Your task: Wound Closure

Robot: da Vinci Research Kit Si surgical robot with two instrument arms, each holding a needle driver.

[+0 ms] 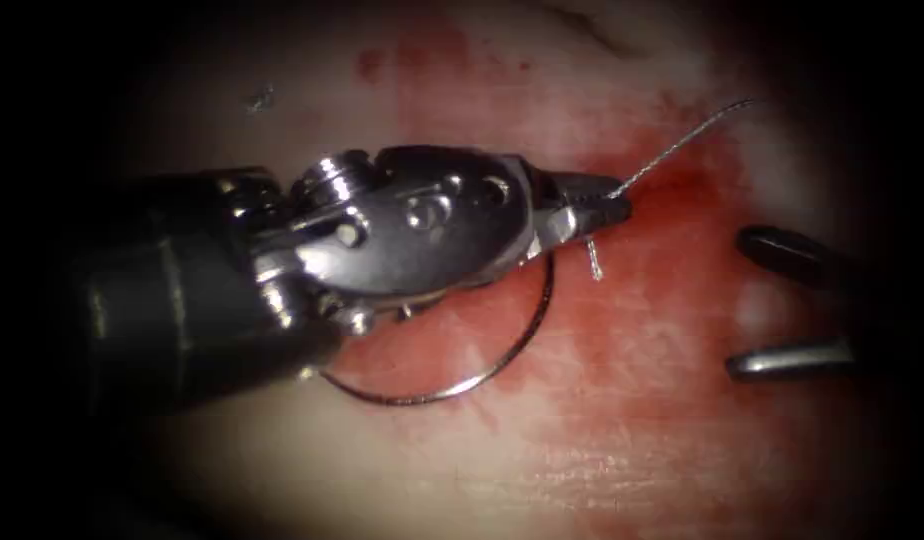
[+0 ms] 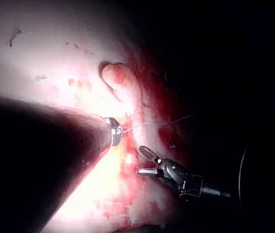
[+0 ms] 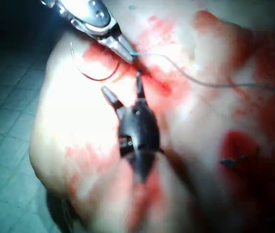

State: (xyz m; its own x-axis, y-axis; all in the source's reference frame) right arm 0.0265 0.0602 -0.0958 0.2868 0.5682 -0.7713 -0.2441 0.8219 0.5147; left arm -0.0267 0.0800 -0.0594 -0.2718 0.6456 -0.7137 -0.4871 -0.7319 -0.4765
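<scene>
My left tool reaches in from the left with its jaws shut on the thread, which runs up and to the right from the jaw tips. A short thread tail hangs just below them. The curved needle lies on the red-stained tissue under the left tool, neither tool holding it; its upper end is hidden behind the jaws. My right tool waits at the right, open and holding nothing. The right wrist view has the needle, the left tool and the open right tool.
Red fluid covers the tissue around the jaws and to the right. Pale tissue lies toward the front and left. In the left wrist view the thread stretches over the wet wound above the open right tool.
</scene>
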